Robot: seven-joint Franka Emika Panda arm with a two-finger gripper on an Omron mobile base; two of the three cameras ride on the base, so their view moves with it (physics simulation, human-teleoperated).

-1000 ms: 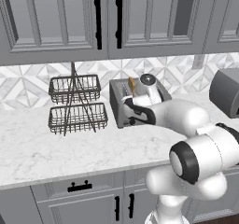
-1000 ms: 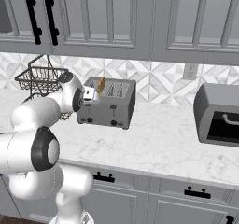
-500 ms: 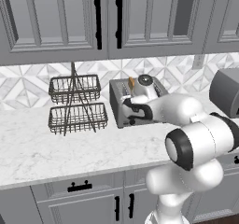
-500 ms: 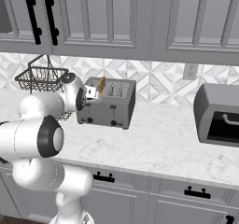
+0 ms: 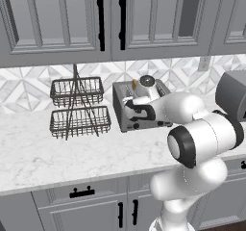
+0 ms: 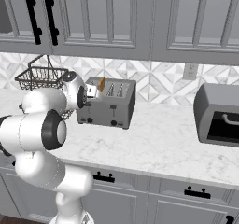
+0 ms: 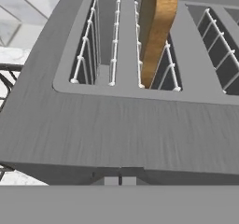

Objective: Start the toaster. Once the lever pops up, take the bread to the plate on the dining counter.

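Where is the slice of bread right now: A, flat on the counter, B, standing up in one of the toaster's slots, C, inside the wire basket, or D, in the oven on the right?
B: the bread stands upright in a slot of the toaster, sticking out above its top, as the right base view also shows.

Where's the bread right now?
The bread stands upright in the second slot from the left of the toaster in the hand view, sticking well above its top; in the right base view it's at the toaster's left end, beside the wire basket.
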